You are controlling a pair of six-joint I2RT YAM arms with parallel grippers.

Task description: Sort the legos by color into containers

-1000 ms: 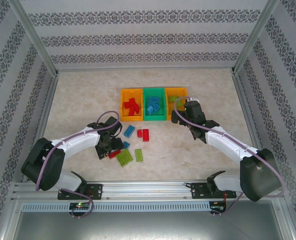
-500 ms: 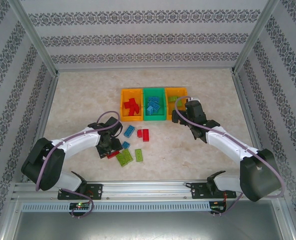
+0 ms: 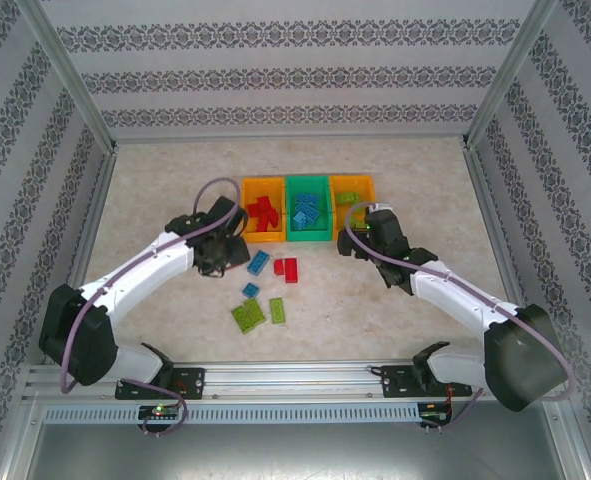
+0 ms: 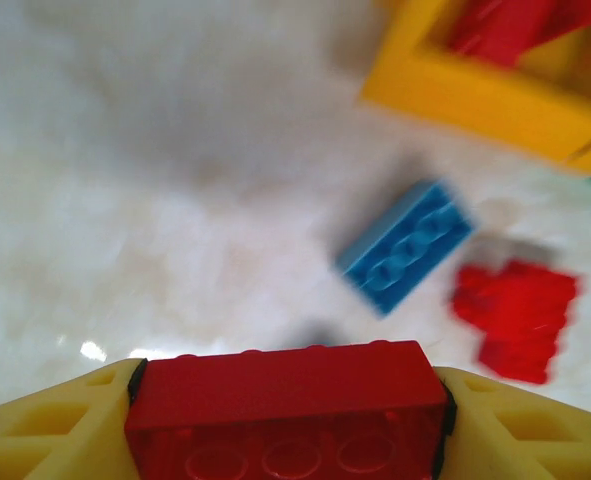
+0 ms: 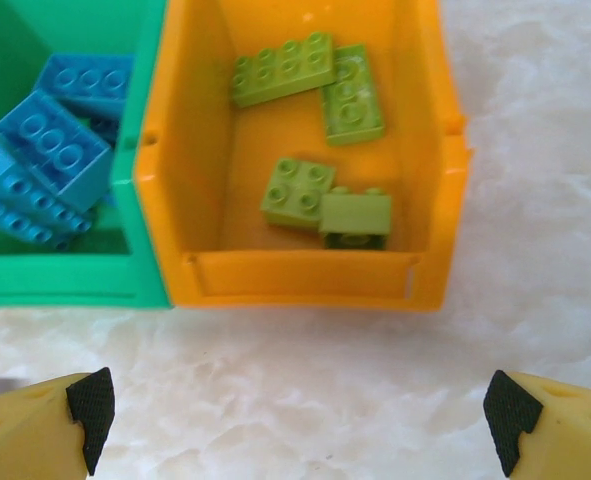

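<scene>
The green bin (image 3: 308, 238) is sitting in the middle of the row and is holding blue bricks (image 5: 50, 150). The orange bin touching its left side (image 3: 263, 238) is holding red bricks (image 3: 264, 213); the orange bin touching its right side (image 5: 305, 275) is holding four lime bricks (image 5: 325, 200).

The left gripper (image 4: 287, 420) is hanging in front of and left of the green bin, its yellow fingers (image 4: 55, 430) pressing a red brick (image 4: 285, 385) between them. The brick's lower part is running off the wrist view, which is blurring everything beyond. The right gripper (image 5: 297, 420) is hovering right of the green bin with jaws spread wide and nothing between them; in the top view its arm is covering the right orange bin's near corner.

Loose blue (image 3: 259, 263), red (image 3: 287, 268) and lime (image 3: 247, 315) bricks are lying in front of the green bin. Bare table (image 3: 155, 190) is stretching behind it and out to both sides.
</scene>
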